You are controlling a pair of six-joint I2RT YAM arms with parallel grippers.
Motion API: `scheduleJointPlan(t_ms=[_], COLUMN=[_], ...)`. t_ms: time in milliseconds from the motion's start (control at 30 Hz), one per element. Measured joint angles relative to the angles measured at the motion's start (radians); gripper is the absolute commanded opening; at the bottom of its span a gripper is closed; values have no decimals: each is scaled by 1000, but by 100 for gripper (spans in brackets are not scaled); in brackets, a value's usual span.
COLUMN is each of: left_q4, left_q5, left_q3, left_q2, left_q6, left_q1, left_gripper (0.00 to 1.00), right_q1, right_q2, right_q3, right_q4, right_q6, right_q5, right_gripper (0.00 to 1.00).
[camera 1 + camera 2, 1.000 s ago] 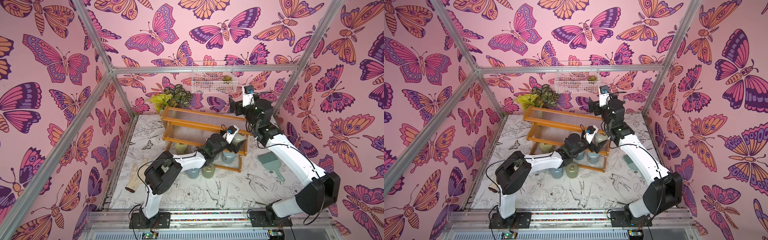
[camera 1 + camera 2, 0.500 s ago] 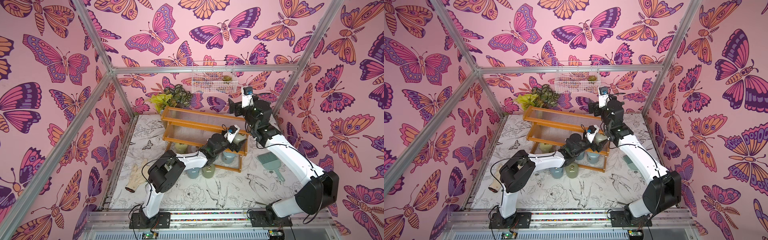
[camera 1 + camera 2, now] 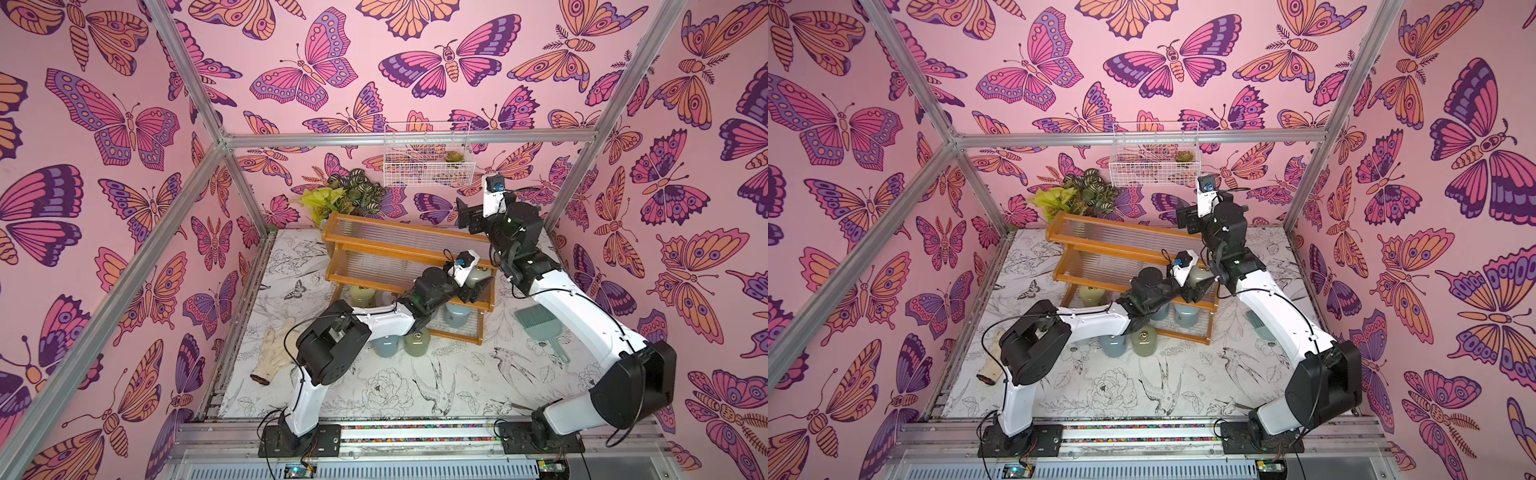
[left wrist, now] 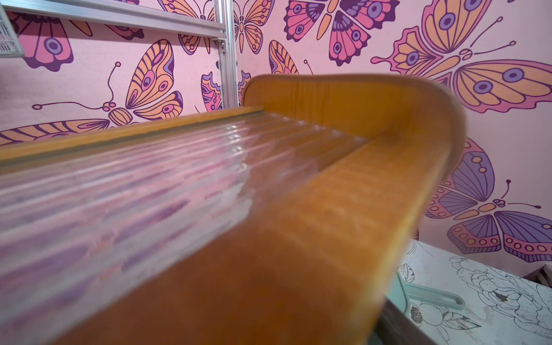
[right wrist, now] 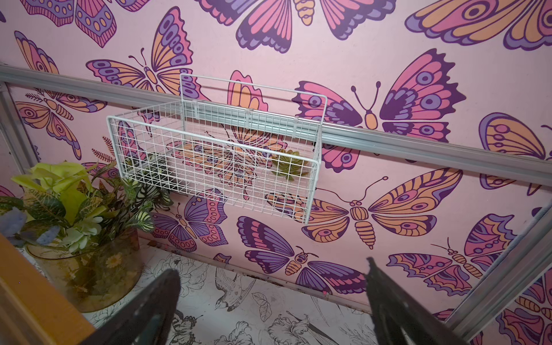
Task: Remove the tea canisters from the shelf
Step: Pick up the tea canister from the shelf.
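1. The canister [image 3: 475, 275], pale green, stands upright at the right end of the shelf's [image 3: 386, 259] middle tier. I judge it light, stiff and hollow. Its matte skin should grip fairly well, but being round it could twist or tip if pinched off-centre.
2. The best hold, I judge, is across the straight body below the rounded shoulder. The ring-pull lid looks too small to trust.
3. The left tool [image 3: 478, 288] is closed on it, with a finger on either side in both top views. The left wrist view shows mostly blurred ribbed plastic and wood, not the grip.
4. A low blue canister [image 3: 454, 314] and a yellow-green canister [image 3: 360, 294] seem to sit on the lowest tier. A front blue canister [image 3: 384, 347] and a sage canister [image 3: 417, 345] stand on the surface just before the shelf.
5. The wooden front rails call for a lift before any pull. The shelf itself may slide if dragged.
6. The right tool [image 5: 268, 304] is raised behind the shelf's right end, jaws wide apart and empty, facing the basket [image 5: 215, 149].
7. The surface [image 3: 415, 395] is a white cloth drawn with birds and flowers, with free room in front. A glove [image 3: 272, 353] lies to the left, a green brush [image 3: 538, 324] to the right, and a plant [image 3: 340, 199] stands at the back. Pink butterfly walls close it in.
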Motion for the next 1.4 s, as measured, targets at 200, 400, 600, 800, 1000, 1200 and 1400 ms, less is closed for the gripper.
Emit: scheduleJointPlan(t_ms=[200, 400, 600, 800, 1000, 1200, 1400], left_q4=[-5, -12, -28, -43, -58, -58, -62], left_q5=[-29, -51, -51, -52, -51, -55, -73], left_q3=[-71, -99, -114, -154, -187, -228, -291], left_q2=[-60, -89, -109, -156, -199, -240, -301], left_q6=[10, 19, 30, 41, 46, 57, 69], left_q1=[5, 5, 5, 5, 5, 5, 5], left_gripper=[70, 70, 71, 71, 72, 71, 72], right_q1=[0, 0, 0, 0, 0, 0, 0], right_q2=[0, 0, 0, 3, 24, 39, 46], right_q3=[-3, -6, -6, -6, -6, -6, -4], right_q4=[8, 16, 18, 24, 30, 30, 31], right_q6=[0, 0, 0, 1, 3, 4, 5], right_q5=[0, 0, 1, 9, 21, 31, 32], right_gripper=[99, 99, 99, 99, 99, 99, 99])
